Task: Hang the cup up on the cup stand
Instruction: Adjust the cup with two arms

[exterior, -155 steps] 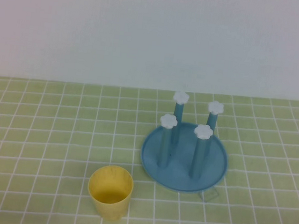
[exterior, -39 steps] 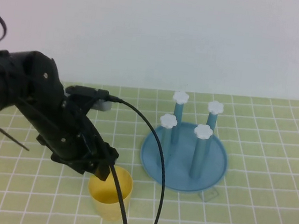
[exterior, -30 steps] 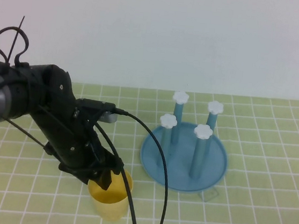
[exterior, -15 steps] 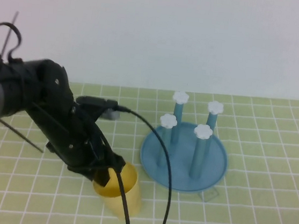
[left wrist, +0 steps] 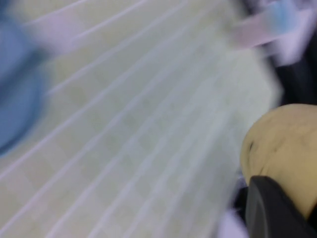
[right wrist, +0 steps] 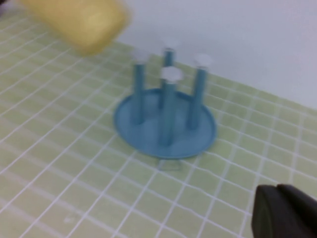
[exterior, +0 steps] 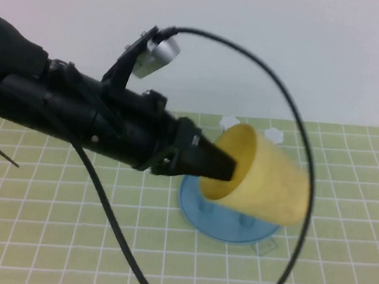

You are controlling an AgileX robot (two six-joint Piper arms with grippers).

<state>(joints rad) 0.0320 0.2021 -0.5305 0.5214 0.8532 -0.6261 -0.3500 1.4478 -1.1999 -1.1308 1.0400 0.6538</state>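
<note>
Left gripper [exterior: 222, 168] is up in the air over the table, one finger inside the cup's mouth, pinching the cup [exterior: 261, 174] by its rim; cup is lifted clear of the green grid cloth [exterior: 42, 235], tipped on its side with the mouth facing the arm, and sits in front of the cup stand [exterior: 231, 225] from the high view; pickup looks done, carry under way; what's left is handing the cup to the right gripper, turning it mouth-down and lowering it over a peg, then letting go.

Hidden stuff: the cup covers most of the stand in the high view, only the blue dish edge and two white caps [exterior: 273, 134] show; right wrist view shows the full stand with its four pegs bare; left wrist view is smeared, so the grip there is probably on the rim but hard to confirm; right gripper [right wrist: 285, 213] is raised above the table to the stand's side, only a dark corner in frame, but it is pressed together.
</note>
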